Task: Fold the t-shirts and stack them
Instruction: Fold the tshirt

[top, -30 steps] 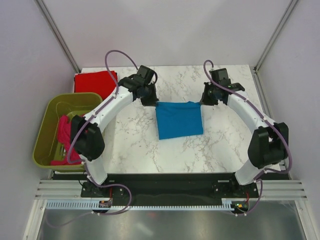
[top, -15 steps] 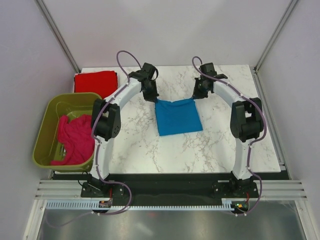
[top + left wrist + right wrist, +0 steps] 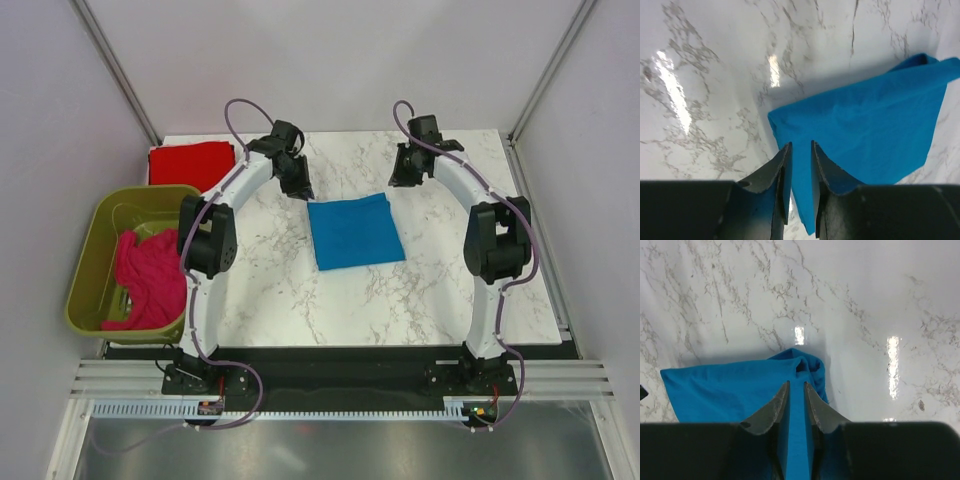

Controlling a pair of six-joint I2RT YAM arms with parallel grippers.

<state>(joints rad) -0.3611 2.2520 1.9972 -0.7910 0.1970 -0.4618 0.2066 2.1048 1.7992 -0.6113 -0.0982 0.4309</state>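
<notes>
The blue t-shirt (image 3: 355,232) lies folded in a flat rectangle on the middle of the marble table. My left gripper (image 3: 301,188) hangs just past its far left corner, slightly open, with nothing held. In the left wrist view the left gripper (image 3: 800,144) shows the blue t-shirt (image 3: 865,125) below through the gap. My right gripper (image 3: 398,178) hovers past the far right corner, also slightly open. Under the right gripper (image 3: 796,383) the blue t-shirt (image 3: 730,390) has a bunched corner. A red t-shirt (image 3: 190,162) lies folded at the far left. A magenta t-shirt (image 3: 148,275) sits crumpled in the tub.
The olive-green tub (image 3: 92,235) stands off the table's left edge. Both arms arch over the table's left and right sides. Grey walls close in the back and the sides.
Both grippers have opened and let go of the blue t-shirt's far corners, then drawn slightly back. The shirt now lies flat.
</notes>
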